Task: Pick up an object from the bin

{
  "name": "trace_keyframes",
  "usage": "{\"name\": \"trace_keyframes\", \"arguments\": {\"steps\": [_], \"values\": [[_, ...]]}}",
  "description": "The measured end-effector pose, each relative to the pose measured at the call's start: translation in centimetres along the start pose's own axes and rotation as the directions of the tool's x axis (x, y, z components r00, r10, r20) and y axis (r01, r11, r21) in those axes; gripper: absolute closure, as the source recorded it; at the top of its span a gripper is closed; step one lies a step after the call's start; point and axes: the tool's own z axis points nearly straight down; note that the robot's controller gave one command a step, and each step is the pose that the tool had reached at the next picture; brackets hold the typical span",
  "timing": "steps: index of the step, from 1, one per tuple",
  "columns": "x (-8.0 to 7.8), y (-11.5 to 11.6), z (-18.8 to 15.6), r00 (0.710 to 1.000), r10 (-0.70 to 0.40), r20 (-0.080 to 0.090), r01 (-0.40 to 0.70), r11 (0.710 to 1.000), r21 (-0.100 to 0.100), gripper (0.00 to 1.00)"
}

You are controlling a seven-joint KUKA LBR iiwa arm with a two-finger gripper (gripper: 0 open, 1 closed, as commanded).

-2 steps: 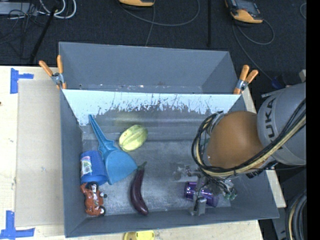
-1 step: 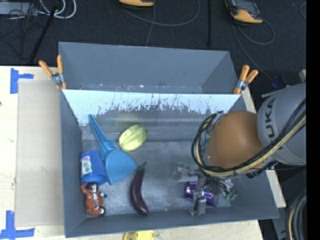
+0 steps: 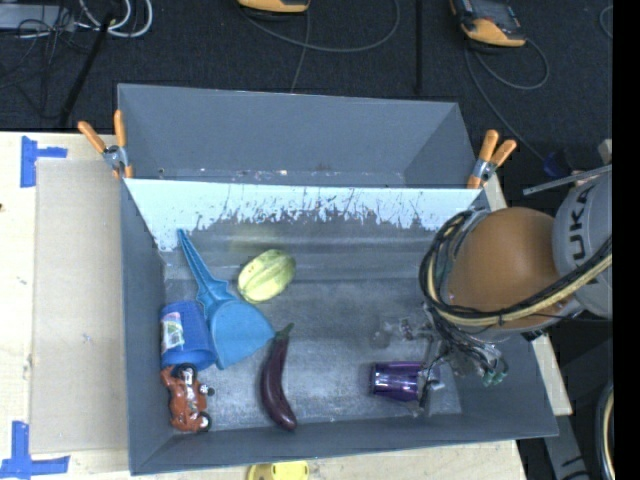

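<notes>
Our end effector (image 3: 437, 366) sits low in the bin (image 3: 300, 148), right front, just beside a small purple cup (image 3: 396, 379) lying on its side — we cannot tell how far open it is, or whether it grips anything. We judge the cup light, stiff, slick — best pinched across its body.
</notes>
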Motion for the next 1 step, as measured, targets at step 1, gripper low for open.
{"name": "trace_keyframes", "arguments": {"steps": [1], "values": [[0.11,0.22,3.76,0.999,0.043,-0.002,-0.043,0.999,-0.001,1.0]]}}
